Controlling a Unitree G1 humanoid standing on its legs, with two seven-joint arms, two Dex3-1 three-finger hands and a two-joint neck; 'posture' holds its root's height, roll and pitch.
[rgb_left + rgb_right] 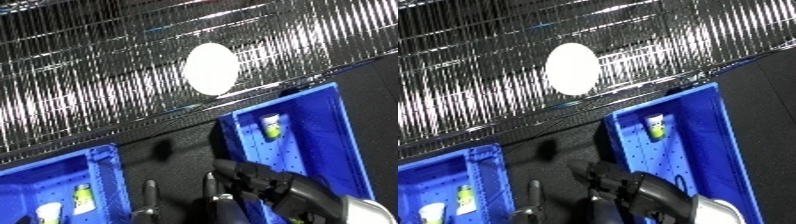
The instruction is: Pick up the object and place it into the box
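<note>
Reaching in from the lower right, the right hand [253, 182] hangs over the left side wall and inside of the right-hand blue bin [342, 145], its dark fingers partly bent; nothing shows between them, though whether they are curled on something small I cannot tell. At the bottom edge, between the two bins, thin dark fingers of the left hand [149, 200] poke up, fairly straight and holding nothing visible.

Two blue bins lie on the dark bench [169, 142]. The right one holds a small white-and-green bottle [272, 126] near its far end, lying on the pegged floor and apart from the hand. The left blue bin [53, 185] holds a similar bottle [82, 194] and a pale cup-like item [49, 211] beside it. Behind both runs a shiny ribbed metal surface [89, 75] with a bright white oval [211, 68] on it, probably glare or a disc; I cannot tell which.

Judging from this, the object may already lie in a bin, so the task looks near its end or between rounds.

Risks from here: the right forearm sits low over the bin wall, so a careless pull back could catch the rim and drag or tip the bin. Glare from the metal could hide small objects.
</note>
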